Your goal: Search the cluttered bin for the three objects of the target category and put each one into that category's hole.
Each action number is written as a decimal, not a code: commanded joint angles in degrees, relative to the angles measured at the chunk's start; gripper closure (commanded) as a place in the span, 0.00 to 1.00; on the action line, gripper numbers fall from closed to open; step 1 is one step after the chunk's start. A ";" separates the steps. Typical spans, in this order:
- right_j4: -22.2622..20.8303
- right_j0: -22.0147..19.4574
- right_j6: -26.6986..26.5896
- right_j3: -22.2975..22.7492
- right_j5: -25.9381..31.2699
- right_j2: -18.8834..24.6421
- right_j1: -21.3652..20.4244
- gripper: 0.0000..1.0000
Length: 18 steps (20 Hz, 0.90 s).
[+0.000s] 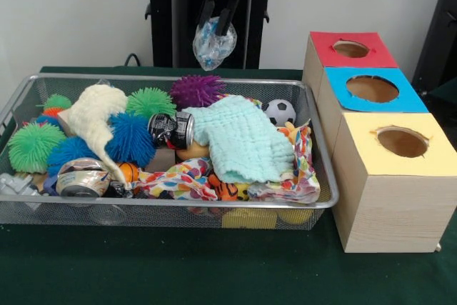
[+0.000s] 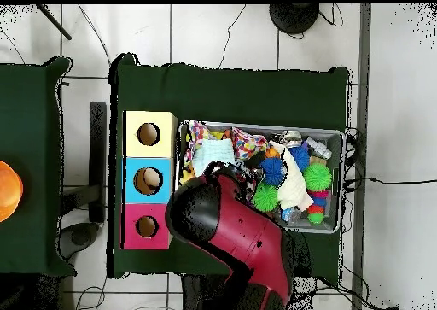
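Observation:
In the front view my gripper (image 1: 217,25) hangs high above the back rim of the wire-mesh bin (image 1: 214,207). It is shut on a crumpled clear plastic piece (image 1: 213,44), bluish, which dangles below the fingertips. Right of the bin stand three wooden boxes with round holes: red top (image 1: 351,49) farthest, blue top (image 1: 373,89) in the middle, yellow top (image 1: 402,142) nearest. In the overhead view the red and black arm (image 2: 230,230) reaches over the bin's left part (image 2: 337,136) and hides the gripper. The boxes there are yellow (image 2: 148,134), blue (image 2: 148,180) and red (image 2: 147,226).
The bin is full: green (image 1: 32,146), blue (image 1: 130,137) and purple (image 1: 196,91) spiky balls, two cans (image 1: 171,130) (image 1: 82,178), a mint cloth (image 1: 243,141), a cream cloth (image 1: 96,116), a small soccer ball (image 1: 280,111), patterned fabric (image 1: 182,176). A green cloth covers the table.

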 commanded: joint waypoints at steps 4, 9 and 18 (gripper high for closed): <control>8.57 5.01 24.42 -0.96 9.36 4.07 1.44 1.00; 11.12 7.98 27.84 -0.27 9.46 4.65 1.93 1.00; 12.77 12.80 34.58 -1.82 9.95 6.92 2.52 1.00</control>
